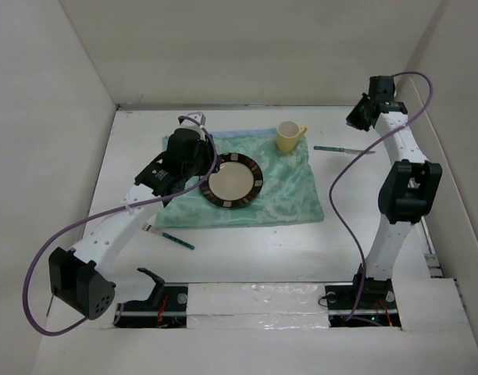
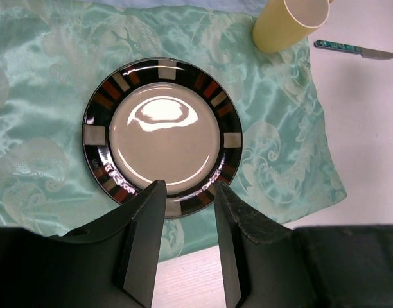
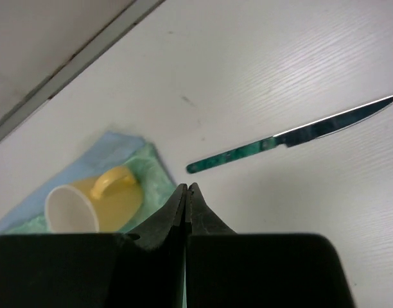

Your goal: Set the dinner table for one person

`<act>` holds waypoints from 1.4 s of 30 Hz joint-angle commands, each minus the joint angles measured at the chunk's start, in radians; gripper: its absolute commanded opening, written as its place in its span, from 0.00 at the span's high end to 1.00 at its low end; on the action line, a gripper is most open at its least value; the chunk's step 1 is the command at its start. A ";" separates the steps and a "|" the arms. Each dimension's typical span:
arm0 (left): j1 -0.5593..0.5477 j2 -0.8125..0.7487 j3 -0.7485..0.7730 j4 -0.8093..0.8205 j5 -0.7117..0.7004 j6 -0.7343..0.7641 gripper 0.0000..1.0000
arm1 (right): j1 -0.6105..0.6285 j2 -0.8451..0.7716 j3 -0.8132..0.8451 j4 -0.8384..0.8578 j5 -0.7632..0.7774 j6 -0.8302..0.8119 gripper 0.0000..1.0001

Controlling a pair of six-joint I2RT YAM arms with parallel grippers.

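Top external, table (image 1: 255, 254): white, walled by panels, under everything; placemat (image 1: 251, 191) at its middle, carrying plate (image 1: 233, 180) and cup (image 1: 289, 137).
Top external, knife (image 1: 344, 149): on bare table just off placemat's right edge; long axis left-right; right arm (image 1: 403, 187) nearer.
Top external, fork (image 1: 170, 237): near placemat's near-left corner.
Left wrist, left gripper (image 2: 187, 187): parted, empty, over plate's near rim.
Right wrist, right gripper (image 3: 187, 188): pressed together, empty; knife ahead-right, handle toward cup, open room all round.
Next, judged: knife; fingers must spread across handle.
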 commanded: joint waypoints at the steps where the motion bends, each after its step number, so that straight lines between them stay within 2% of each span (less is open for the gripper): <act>1: 0.000 0.019 0.028 0.046 0.015 0.011 0.67 | 0.019 0.076 -0.035 0.031 0.038 0.015 0.97; 2: 0.000 0.021 0.030 0.048 0.015 0.013 0.67 | 0.019 0.111 -0.021 0.034 0.043 0.012 0.94; 5: 0.000 0.032 0.036 0.050 0.023 0.016 0.67 | 0.019 0.183 0.046 -0.007 0.031 -0.005 1.00; 10: 0.000 0.033 0.028 0.048 0.037 0.011 0.67 | 0.019 0.364 0.293 -0.110 0.038 -0.035 1.00; 15: 0.000 0.021 -0.002 0.056 0.058 -0.007 0.67 | 0.019 0.418 0.353 -0.133 0.051 -0.048 1.00; 22: 0.000 0.015 -0.013 0.056 0.055 -0.007 0.67 | 0.048 0.438 0.309 -0.178 0.080 -0.071 1.00; 27: 0.000 0.021 -0.004 0.057 0.052 0.008 0.67 | 0.057 0.394 0.194 -0.173 0.092 -0.084 1.00; 33: 0.000 0.015 -0.014 0.065 0.072 0.010 0.67 | 0.057 0.341 0.148 -0.214 0.103 -0.121 1.00; 42: 0.000 -0.028 -0.051 0.065 0.080 -0.005 0.67 | 0.026 0.130 -0.093 -0.135 0.089 -0.173 1.00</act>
